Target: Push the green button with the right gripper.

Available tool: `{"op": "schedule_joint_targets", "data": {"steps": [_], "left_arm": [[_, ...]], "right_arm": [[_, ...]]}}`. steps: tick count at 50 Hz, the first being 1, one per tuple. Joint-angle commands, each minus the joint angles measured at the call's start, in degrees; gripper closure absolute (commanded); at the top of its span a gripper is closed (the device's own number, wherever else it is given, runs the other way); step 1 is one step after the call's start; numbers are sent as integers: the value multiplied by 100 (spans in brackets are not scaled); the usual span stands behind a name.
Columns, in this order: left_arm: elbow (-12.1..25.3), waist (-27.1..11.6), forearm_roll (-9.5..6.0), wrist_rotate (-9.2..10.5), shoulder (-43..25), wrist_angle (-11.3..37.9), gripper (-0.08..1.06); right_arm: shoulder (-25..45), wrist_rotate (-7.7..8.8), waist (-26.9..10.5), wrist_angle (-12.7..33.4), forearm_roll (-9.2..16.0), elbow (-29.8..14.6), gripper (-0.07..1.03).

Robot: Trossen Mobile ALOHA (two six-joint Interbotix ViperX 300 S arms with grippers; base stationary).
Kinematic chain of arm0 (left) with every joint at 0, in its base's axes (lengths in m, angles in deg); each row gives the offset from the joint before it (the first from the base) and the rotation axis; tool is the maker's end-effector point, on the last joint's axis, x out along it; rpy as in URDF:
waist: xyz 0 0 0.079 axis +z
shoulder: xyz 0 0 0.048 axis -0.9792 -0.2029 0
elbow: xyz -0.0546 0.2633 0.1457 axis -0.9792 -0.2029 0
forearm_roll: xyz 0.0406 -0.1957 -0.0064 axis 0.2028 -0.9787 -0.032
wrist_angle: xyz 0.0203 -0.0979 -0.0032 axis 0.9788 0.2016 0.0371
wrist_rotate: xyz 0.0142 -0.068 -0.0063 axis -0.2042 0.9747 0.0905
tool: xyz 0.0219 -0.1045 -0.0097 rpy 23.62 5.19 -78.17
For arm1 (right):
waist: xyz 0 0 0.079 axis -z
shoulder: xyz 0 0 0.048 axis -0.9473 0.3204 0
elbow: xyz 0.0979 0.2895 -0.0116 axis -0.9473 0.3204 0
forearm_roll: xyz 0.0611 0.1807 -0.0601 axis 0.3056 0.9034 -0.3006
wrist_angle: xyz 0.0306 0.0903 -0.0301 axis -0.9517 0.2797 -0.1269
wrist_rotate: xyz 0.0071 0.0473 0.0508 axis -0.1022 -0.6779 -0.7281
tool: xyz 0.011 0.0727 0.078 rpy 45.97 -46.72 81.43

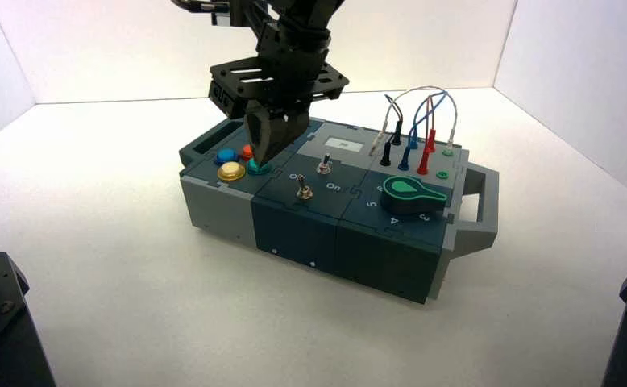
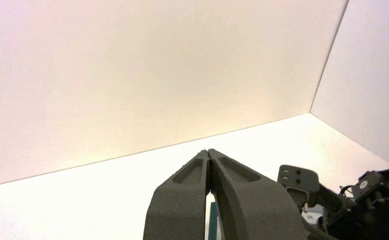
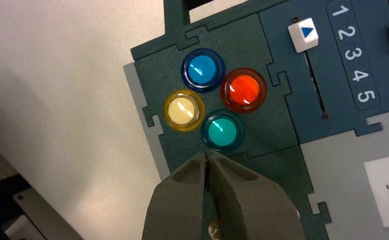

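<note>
The green button (image 3: 222, 131) is a glossy teal dome in a cluster with the blue (image 3: 203, 69), red-orange (image 3: 244, 90) and yellow (image 3: 183, 110) buttons, at the box's left end in the high view (image 1: 257, 167). My right gripper (image 3: 206, 153) is shut to a point, empty, its tip just at the green button's rim. In the high view the right gripper (image 1: 263, 160) reaches down over the button cluster and hides part of it. I cannot tell whether it touches the button. My left gripper (image 2: 208, 151) is shut and empty, held away from the box, facing the white wall.
Beside the buttons a white slider cap (image 3: 303, 34) with a blue triangle sits at 1. A small display (image 3: 388, 190) reads 96. Two toggle switches (image 1: 324, 165), a large green knob (image 1: 411, 194), plugged wires (image 1: 415, 129) and an end handle (image 1: 479, 201) fill the box.
</note>
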State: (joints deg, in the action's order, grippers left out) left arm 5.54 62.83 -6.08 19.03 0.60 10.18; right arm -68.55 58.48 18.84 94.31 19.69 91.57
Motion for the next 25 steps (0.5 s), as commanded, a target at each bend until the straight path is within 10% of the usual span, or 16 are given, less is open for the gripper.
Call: {"op": "schedule_joint_targets", "data": {"steps": [1,25], "left_arm": [[149,-35,0,0,9,-26,101],[158,-35,0,0,0,9,101]], "right_arm": [[-97,0,18,-62,0,-176,99],[141,0,62,-70,-70,-352,99]]}}
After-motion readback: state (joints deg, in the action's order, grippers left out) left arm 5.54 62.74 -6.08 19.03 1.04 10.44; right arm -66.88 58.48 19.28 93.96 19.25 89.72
